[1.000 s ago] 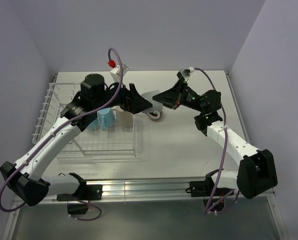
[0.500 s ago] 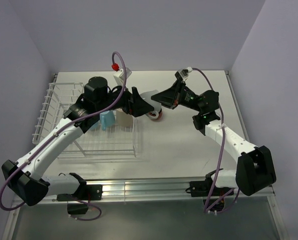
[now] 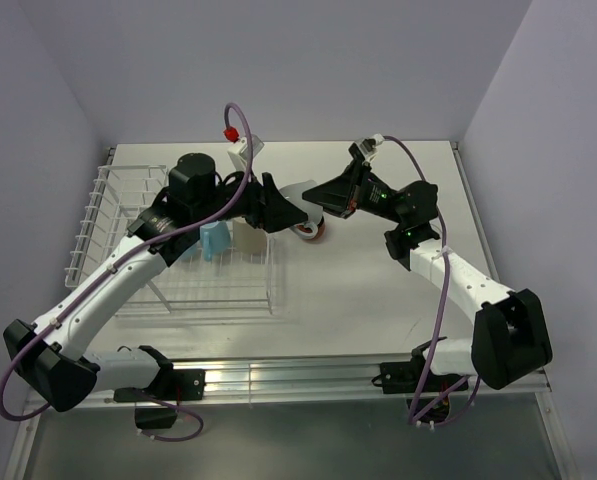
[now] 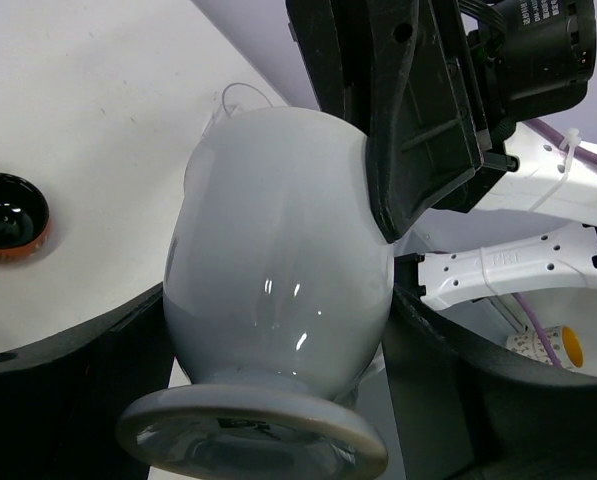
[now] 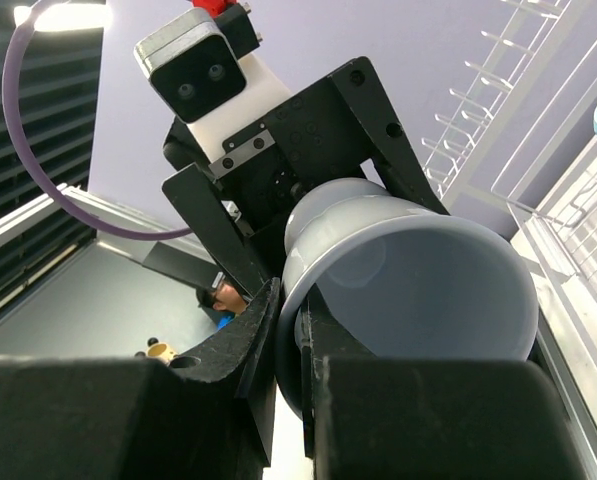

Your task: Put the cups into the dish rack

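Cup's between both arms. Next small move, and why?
Probably close the left jaws firmly on the cup: they flank its body, but a firm grip isn't evident, while the right jaws pinch its rim. Release right only afterwards.

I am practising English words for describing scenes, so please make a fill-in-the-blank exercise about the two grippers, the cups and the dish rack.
1. The right gripper is shut on the ____ of the pale cup.
2. The fingers of the left gripper stand on both sides of this same ____.
3. The red-orange cup stands on the ____, outside the dish rack.
4. A cup in the rack is light ____.

Missing words: rim; cup; table; blue.
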Motion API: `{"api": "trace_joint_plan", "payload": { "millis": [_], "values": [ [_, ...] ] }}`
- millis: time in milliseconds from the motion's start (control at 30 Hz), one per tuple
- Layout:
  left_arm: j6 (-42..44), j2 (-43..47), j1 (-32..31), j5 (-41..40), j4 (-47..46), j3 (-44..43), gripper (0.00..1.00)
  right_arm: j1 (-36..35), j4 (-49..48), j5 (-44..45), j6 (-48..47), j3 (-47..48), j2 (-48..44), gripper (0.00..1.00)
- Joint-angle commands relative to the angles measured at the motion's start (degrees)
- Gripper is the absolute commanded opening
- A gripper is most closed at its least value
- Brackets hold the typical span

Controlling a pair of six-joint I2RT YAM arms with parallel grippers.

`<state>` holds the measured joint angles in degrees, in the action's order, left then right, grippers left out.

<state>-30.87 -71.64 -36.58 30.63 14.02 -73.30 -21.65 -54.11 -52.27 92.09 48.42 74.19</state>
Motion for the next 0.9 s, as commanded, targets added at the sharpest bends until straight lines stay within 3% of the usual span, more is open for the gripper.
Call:
{"api": "trace_joint_plan", "payload": {
  "millis": [0,67,100,200,300,433,733,867],
  "values": [
    [0.37,-0.35,-0.95,-0.04,-2.07,-0.79,0.14,-0.94,-4.70,2.26,-0.77,1.94,-0.54,0.00],
    [0.46,-0.26,-1.04,-0.48,-1.63,-1.14,0.01,-0.85,-3.29,2.35,-1.91,1.76,-1.07,0.00],
    [0.55,-0.17,-1.04,-0.66,-1.45,-1.15,0.00,-0.94,-2.15,2.70,-3.48,1.67,-1.76,0.00],
    [0.90,0.44,-1.13,-1.54,-0.75,-1.58,0.00,-0.85,3.64,4.10,-7.96,1.85,-3.52,0.06],
    [1.17,1.84,-1.04,-3.38,0.12,-1.67,0.00,-0.85,15.47,7.08,-14.28,3.07,-5.89,0.24],
    [1.52,2.90,-1.04,-5.32,1.18,-1.59,0.00,-0.85,28.40,12.35,-22.73,5.27,-9.50,0.35],
    [2.22,4.31,-1.04,-9.45,4.43,-2.64,0.00,-0.85,44.76,20.18,-31.71,7.65,-14.86,0.42],
    [3.62,5.28,-1.04,-13.05,11.26,-5.09,0.00,-0.68,52.07,24.93,-35.83,8.62,-16.53,0.43]
  ]
}}
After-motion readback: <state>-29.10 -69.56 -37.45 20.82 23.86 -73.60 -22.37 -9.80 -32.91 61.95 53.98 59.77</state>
